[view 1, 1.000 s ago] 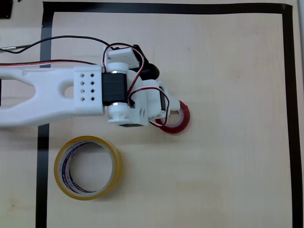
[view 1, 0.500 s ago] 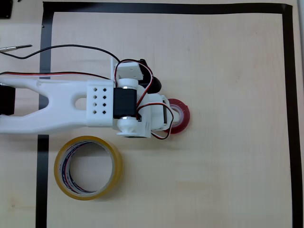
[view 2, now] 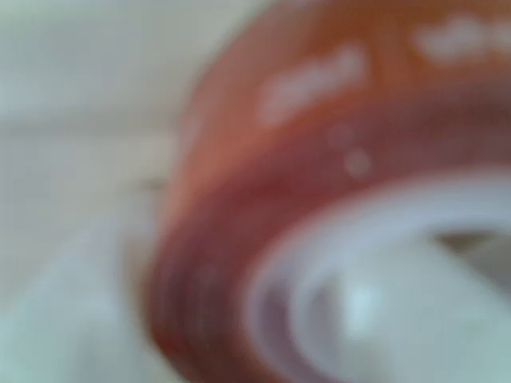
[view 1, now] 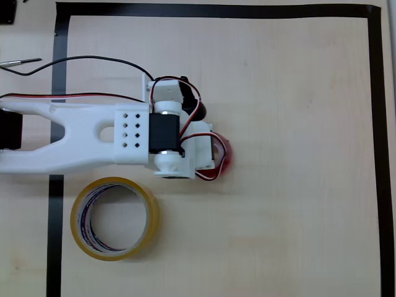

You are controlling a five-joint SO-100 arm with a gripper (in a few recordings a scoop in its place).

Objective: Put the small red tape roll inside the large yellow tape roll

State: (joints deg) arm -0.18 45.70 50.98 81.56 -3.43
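The small red tape roll [view 1: 226, 154] shows in the overhead view as a red sliver at the right end of my white gripper [view 1: 216, 154], which covers most of it and looks shut on it. In the wrist view the red roll [view 2: 263, 199] is very close and blurred, with white lettering on its side. A pale blurred shape that looks like one finger [view 2: 375, 319] lies inside its white core. The large yellow tape roll [view 1: 153, 216] lies flat on the table below and left of the gripper, apart from it, its hole open.
A black tape border [view 1: 374, 124] frames the wooden work area. Black and red cables [view 1: 93, 60] run along the arm from the left. A thin metal tool [view 1: 18, 62] lies outside the border at top left.
The gripper moved onto the red roll and closed. The roll, a full ring on the table before, is now pulled left and mostly hidden under the gripper. The yellow roll has not moved.
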